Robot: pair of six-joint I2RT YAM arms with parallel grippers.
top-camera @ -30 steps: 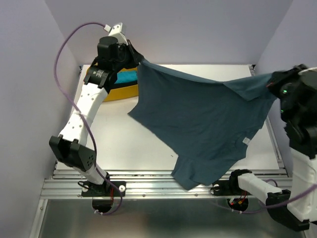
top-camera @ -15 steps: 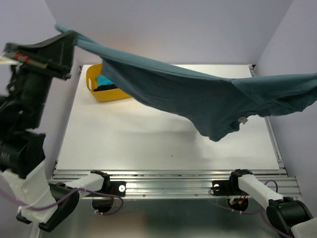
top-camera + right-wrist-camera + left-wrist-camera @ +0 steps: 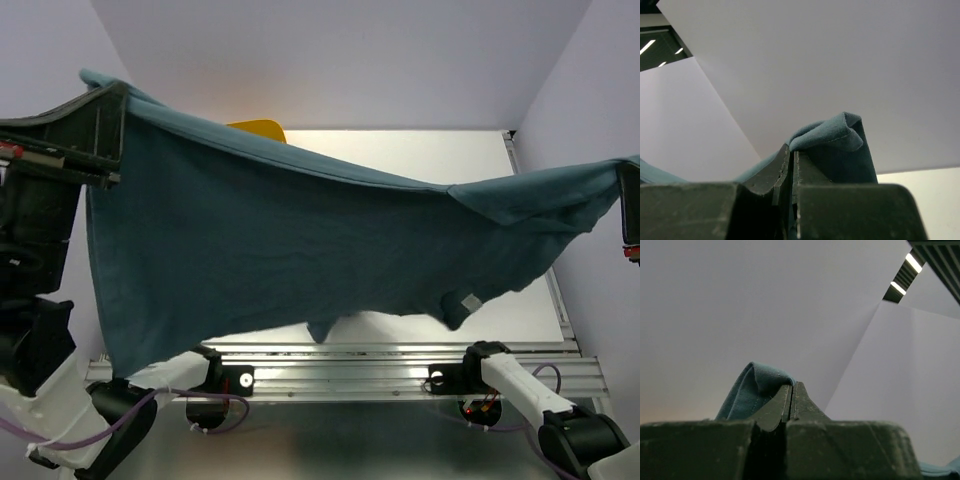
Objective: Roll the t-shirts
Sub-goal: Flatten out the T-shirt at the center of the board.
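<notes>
The slate-blue t-shirt hangs spread wide in the air above the table, stretched between both arms. My left gripper is raised high at the left and shut on one corner of the t-shirt. My right gripper is at the right edge of the top view and shut on the other corner. In both wrist views the jaws are pressed together with blue hem bunched over the tips. The shirt's lower edge hangs near the table's front edge. The turquoise and black t-shirts are hidden.
The yellow basket shows only as a rim behind the cloth at the back left. The white table shows at the back right. The metal rail and arm bases run along the front. Lilac walls enclose the cell.
Both arms have lifted and pulled apart. The shirt has gone from hanging slack between the grippers to stretched in the air, now hanging as a wide sheet that covers the basket.
</notes>
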